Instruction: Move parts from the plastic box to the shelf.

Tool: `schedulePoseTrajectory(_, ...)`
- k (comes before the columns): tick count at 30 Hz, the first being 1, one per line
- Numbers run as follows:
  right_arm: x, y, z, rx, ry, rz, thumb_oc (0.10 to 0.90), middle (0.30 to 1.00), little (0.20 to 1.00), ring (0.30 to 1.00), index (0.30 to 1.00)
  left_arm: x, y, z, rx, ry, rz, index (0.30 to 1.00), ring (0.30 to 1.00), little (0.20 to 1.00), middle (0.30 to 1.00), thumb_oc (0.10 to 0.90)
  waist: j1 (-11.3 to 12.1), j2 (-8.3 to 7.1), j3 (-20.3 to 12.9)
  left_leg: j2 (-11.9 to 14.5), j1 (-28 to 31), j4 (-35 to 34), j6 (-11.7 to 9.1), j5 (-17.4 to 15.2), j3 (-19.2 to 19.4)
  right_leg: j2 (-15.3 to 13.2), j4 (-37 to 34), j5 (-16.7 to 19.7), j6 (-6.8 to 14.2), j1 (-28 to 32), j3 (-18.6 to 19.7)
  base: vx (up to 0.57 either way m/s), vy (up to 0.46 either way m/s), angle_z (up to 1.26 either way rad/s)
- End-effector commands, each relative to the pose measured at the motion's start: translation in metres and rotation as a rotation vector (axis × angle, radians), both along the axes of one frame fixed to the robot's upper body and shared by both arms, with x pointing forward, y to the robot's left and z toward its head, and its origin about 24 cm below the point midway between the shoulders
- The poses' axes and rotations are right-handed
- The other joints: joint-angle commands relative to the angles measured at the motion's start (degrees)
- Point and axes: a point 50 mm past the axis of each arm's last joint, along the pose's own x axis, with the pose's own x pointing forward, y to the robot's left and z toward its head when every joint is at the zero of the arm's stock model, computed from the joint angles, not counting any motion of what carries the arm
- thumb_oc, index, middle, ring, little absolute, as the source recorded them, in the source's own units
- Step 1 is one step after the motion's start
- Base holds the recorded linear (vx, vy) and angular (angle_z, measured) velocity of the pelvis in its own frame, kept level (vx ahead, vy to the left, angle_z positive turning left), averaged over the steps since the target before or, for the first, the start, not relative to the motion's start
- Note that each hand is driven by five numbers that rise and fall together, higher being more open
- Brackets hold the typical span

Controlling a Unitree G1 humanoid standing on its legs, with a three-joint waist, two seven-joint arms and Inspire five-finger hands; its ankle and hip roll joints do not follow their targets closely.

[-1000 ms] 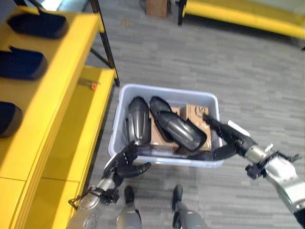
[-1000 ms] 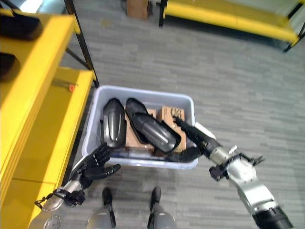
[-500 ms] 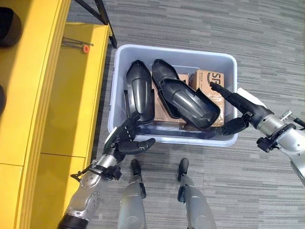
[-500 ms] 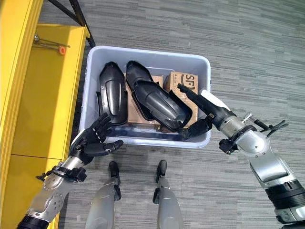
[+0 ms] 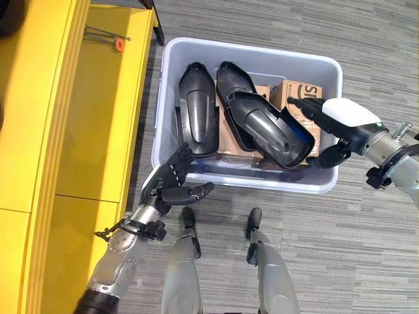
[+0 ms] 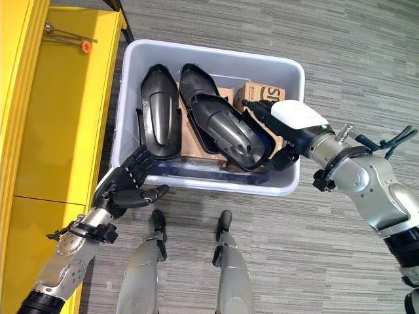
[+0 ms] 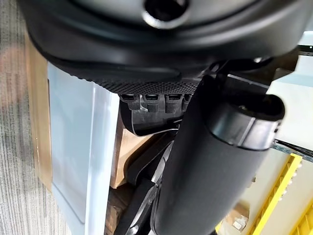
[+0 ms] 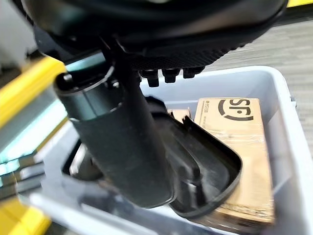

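Observation:
A pale plastic box [image 5: 242,183] stands on the floor and holds several black moulded parts. One long part [image 5: 197,108] lies at its left side. Two overlapping parts [image 5: 265,127] lie across the middle on cardboard boxes [image 5: 298,95]. My right hand [image 5: 330,118] reaches in over the box's right side, open, its fingers straight above the cardboard and its thumb [image 8: 122,147] beside the rim of the nearest black part [image 8: 210,171]. My left hand [image 5: 171,188] hovers open, fingers spread over the box's front left corner.
The yellow shelf [image 5: 72,137] runs along the left, its lower board close beside the box. A small orange-tipped tool [image 5: 118,44] lies on that board at the far end. Grey carpet floor [image 5: 366,248] surrounds the box at front and right.
The camera has tilted down, so the box sits higher and larger in view. My right hand has moved further in over the box's right side. The left hand stays by the front left corner.

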Motion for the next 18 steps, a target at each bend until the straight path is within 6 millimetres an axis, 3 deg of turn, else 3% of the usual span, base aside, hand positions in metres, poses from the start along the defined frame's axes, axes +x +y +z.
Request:
schedulePoseTrajectory(1,-0.011,0.016,0.045,-0.149,-0.193,0.083,0.900,1.000,1.000,1.000,1.000,-0.010,-0.012,0.032,-0.050,-0.178,-0.082,1.000,1.000,1.000,1.000,0.900,0.56,-0.64,-4.14,1.92,-0.04,3.07,-2.44,-4.58,-4.73,-3.31,6.53,-6.96,2.92,0.34,1.97,0.01,0.002,0.04)
schedulePoseTrajectory(7,-0.013,0.019,0.043,-0.235,-0.185,0.089,0.900,1.000,1.000,1.000,1.000,-0.011,-0.013,0.032,-0.042,-0.176,-0.087,1.000,1.000,1.000,1.000,0.900,0.49,-0.80,-4.02,1.81,-0.67,3.45,-2.42,-4.69,-5.09,-3.31,7.03,-7.28,2.75,-0.05,1.93,0.00,-0.001,0.02)
schedulePoseTrajectory(18,-0.010,0.033,0.040,-0.623,-0.248,0.117,0.900,1.000,1.000,1.000,1.000,-0.010,-0.013,0.038,0.007,-0.200,-0.079,1.000,1.000,1.000,1.000,0.900,1.43,-1.29,-3.49,1.65,-1.82,4.52,-2.37,-5.26,-5.56,-2.98,8.10,-7.81,2.73,-1.02,2.06,0.00,0.000,0.00)
